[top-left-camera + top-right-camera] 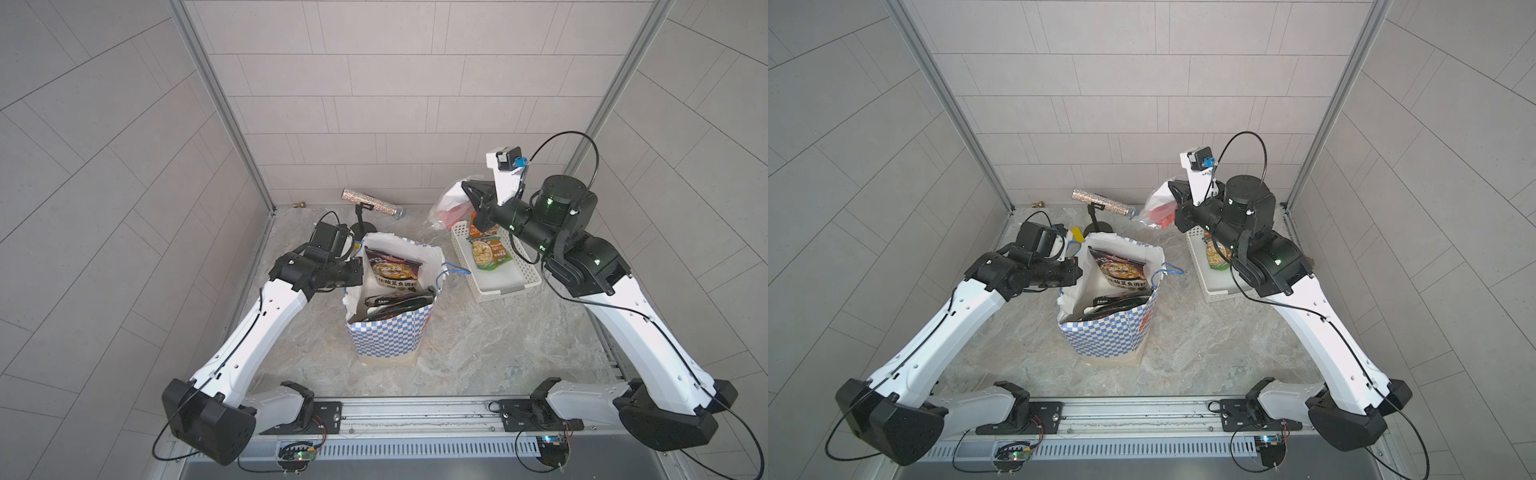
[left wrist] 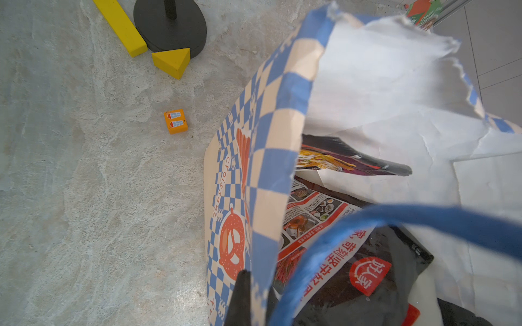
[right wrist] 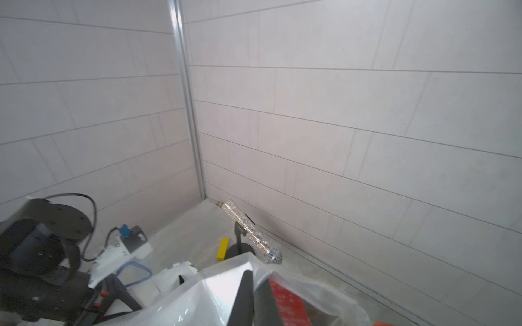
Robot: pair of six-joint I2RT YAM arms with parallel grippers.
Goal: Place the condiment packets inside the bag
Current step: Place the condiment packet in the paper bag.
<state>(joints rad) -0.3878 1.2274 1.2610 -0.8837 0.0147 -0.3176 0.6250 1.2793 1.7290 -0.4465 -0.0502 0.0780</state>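
1. Closest to the lens in both top views, the left arm (image 1: 257, 332) and right arm (image 1: 648, 332) rise from a rail at the near edge and reach over the marbled grey worktop (image 1: 478, 353).
2. Upright at the middle of the worktop stands the bag (image 1: 386, 336), mouth open, blue-and-white checks outside and white within. Its blue cord handle (image 1: 451, 268) droops over the rim on the robot's right side.
3. To the right of the bag and apart from it sits a white perforated basket (image 1: 511, 286).
4. Above the basket's far end, the right pincer (image 3: 254, 299) is pressed together on a crinkled clear pouch (image 1: 451, 203) with red inside, held in the air.
5. Inside the bag, a dark packet with a food photo (image 1: 390, 270) leans against the far wall. The dark maroon packets (image 1: 399, 301) lie tilted lower down, toward the near wall.
6. In the basket lies a green packet (image 1: 490, 253). A second packet (image 1: 477, 222) beyond it is partly hidden by the right arm.
7. Behind the bag, near the back wall, a glittery silver tube (image 1: 370, 202) rests tilted on a black stand (image 1: 363, 227).
8. At the bag's left wall, just below the rim, the left pincer (image 2: 255, 293) is pinched shut on the paper, with one dark finger outside.
9. Just beside the stand's base lie a yellow bar (image 2: 120, 26) and a yellow wedge (image 2: 172, 60).
10. Alone on the worktop, left of the bag, sits a small orange cube (image 2: 175, 121).
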